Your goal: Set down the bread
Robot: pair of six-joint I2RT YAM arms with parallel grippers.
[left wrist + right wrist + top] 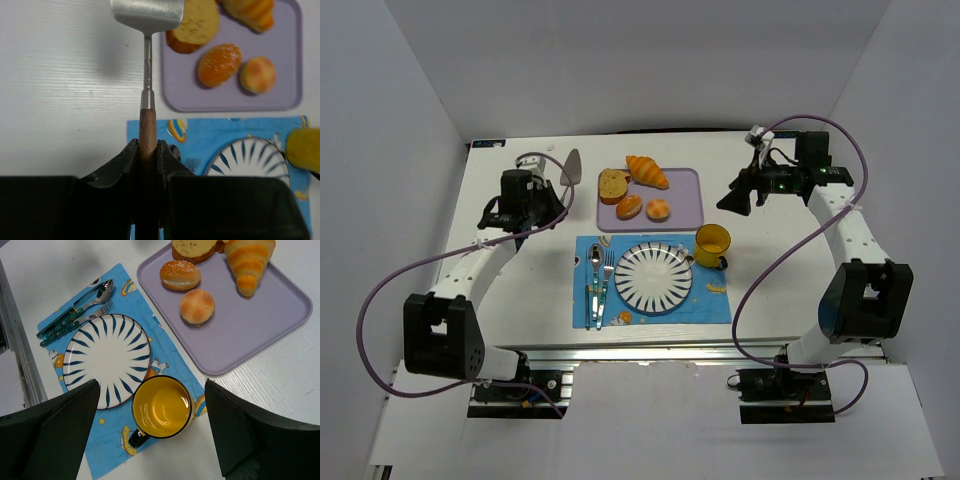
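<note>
**Getting the spatula under the roll without shoving it**

The bread roll [220, 64], oval and golden-brown with a paler patch, lies on the purple tray [690, 215]. A rounder bun [257, 75] sits just beside it on one side. A cut slice of bread [196, 27] lies near it towards the tray's far left corner, and a croissant [647, 171] lies behind.

The left gripper [147, 150] is clamped tight on the wooden handle of a spatula [147, 14]. The metal blade points ahead and sits over the bare table left of the tray, overlapping the slice in the wrist view. Whether the blade touches anything cannot be told.

The right gripper [733, 198] hangs with its jaws wide apart and nothing in them, above the yellow cup [712, 245] and the tray's near right corner.

The step in hand looks like scooping the roll. To do it well:
- Swing the blade over to the tray and line it up with the roll's long side.
- Lower the blade flat onto the tray before sliding, since a tilted edge would likely just push the roll into the bun.
- Move slowly, and carry the roll level, as it could easily tip off.

The striped plate [653, 277] on the blue placemat [715, 310] looks the likely place to set it down.
</note>
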